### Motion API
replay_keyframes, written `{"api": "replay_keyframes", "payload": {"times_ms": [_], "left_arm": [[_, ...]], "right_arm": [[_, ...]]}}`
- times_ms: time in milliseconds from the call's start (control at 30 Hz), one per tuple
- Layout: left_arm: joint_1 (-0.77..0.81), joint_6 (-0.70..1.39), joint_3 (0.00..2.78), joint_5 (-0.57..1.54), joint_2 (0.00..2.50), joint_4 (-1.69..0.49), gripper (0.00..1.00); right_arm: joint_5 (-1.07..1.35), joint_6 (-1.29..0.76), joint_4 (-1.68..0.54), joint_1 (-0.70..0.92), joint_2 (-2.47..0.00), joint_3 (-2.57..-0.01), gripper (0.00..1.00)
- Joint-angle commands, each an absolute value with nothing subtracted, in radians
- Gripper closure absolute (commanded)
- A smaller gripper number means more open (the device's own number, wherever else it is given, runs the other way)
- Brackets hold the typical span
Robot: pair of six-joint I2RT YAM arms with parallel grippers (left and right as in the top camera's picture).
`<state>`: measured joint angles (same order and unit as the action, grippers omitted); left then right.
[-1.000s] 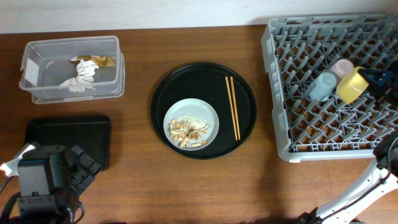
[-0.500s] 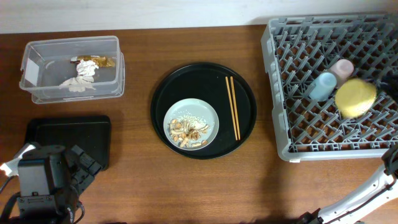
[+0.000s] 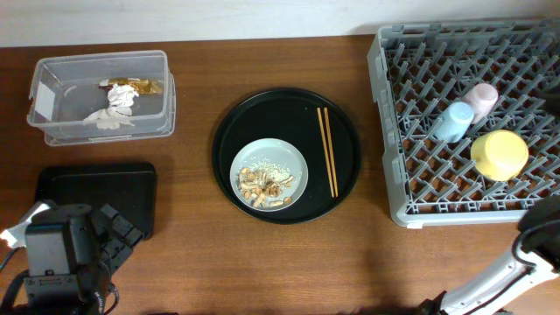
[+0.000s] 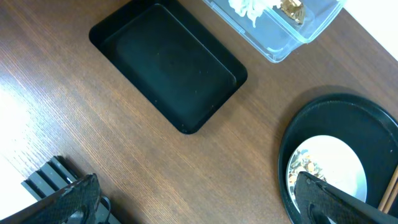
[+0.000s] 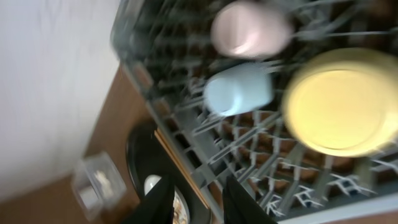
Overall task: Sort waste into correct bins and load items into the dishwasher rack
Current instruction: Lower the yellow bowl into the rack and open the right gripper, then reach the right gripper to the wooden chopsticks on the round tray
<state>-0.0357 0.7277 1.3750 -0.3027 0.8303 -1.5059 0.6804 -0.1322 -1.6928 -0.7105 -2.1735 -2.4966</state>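
The grey dishwasher rack (image 3: 525,44) at the right holds the light-blue cup (image 3: 451,121), the pink cup (image 3: 479,96) and the yellow-green bowl (image 3: 500,154), which lies upside down. The pale plate (image 3: 284,162) with beige food scraps (image 3: 262,185) sits on the round black tray (image 3: 286,109). White and gold wrappers (image 3: 118,101) lie in the clear tub (image 3: 52,79). The shallow black tray (image 3: 96,197) is empty. My left gripper (image 4: 196,205) is open and empty over bare table. My right gripper (image 5: 196,205) is open and empty, above the rack's right side; its view is blurred.
Wooden chopsticks (image 3: 326,150) lie on the round black tray to the right of the plate. The left arm's body (image 3: 57,258) is at the front left corner, just in front of the shallow black tray. The right arm (image 3: 534,254) is at the front right, in front of the rack.
My right gripper let go of the yellow-green bowl, which now rests upside down in the rack. The right arm moved up a little over the rack. The left arm stayed still.
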Motion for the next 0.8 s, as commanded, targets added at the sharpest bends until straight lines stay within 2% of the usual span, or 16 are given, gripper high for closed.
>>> {"api": "replay_keyframes", "payload": {"times_ms": [0, 100, 133, 167, 200, 267, 300, 433, 633, 767], "left_arm": [[-0.038, 0.741, 1.377, -0.303, 0.83, -1.505, 0.01], [-0.038, 0.741, 1.377, -0.303, 0.83, -1.505, 0.01], [-0.038, 0.741, 1.377, -0.303, 0.83, -1.505, 0.01], [-0.038, 0.741, 1.377, -0.303, 0.83, -1.505, 0.01], [-0.038, 0.74, 1.377, -0.303, 0.83, -1.505, 0.01], [-0.038, 0.741, 1.377, -0.303, 0.83, -1.505, 0.01], [-0.038, 0.741, 1.377, -0.303, 0.83, -1.505, 0.01], [-0.038, 0.741, 1.377, -0.303, 0.83, -1.505, 0.01], [-0.038, 0.74, 1.377, -0.303, 0.83, -1.505, 0.01], [-0.038, 0.741, 1.377, -0.303, 0.83, -1.505, 0.01]], "right_arm": [[0.659, -0.058, -1.699, -0.507, -2.111, -2.506, 0.72], [0.543, -0.059, -1.699, -0.321, -2.088, -2.506, 0.71], [0.458, -0.059, -1.699, -0.23, -2.088, -2.506, 0.68], [0.378, -0.06, -1.697, -0.158, -2.09, -2.504, 0.61], [0.311, -0.06, -1.693, -0.1, -2.096, -2.501, 0.5], [0.127, -0.06, -1.676, 0.043, -2.118, -2.484, 0.02], [0.058, -0.062, -1.663, 0.106, -2.134, -2.47, 0.0], [-0.058, -0.14, -1.547, 0.263, -2.2, -2.374, 0.15], [-0.057, -0.194, -1.288, 0.369, -2.28, -2.148, 0.6], [-0.057, -0.245, -1.143, 0.397, -2.292, -2.006, 0.68]]}}
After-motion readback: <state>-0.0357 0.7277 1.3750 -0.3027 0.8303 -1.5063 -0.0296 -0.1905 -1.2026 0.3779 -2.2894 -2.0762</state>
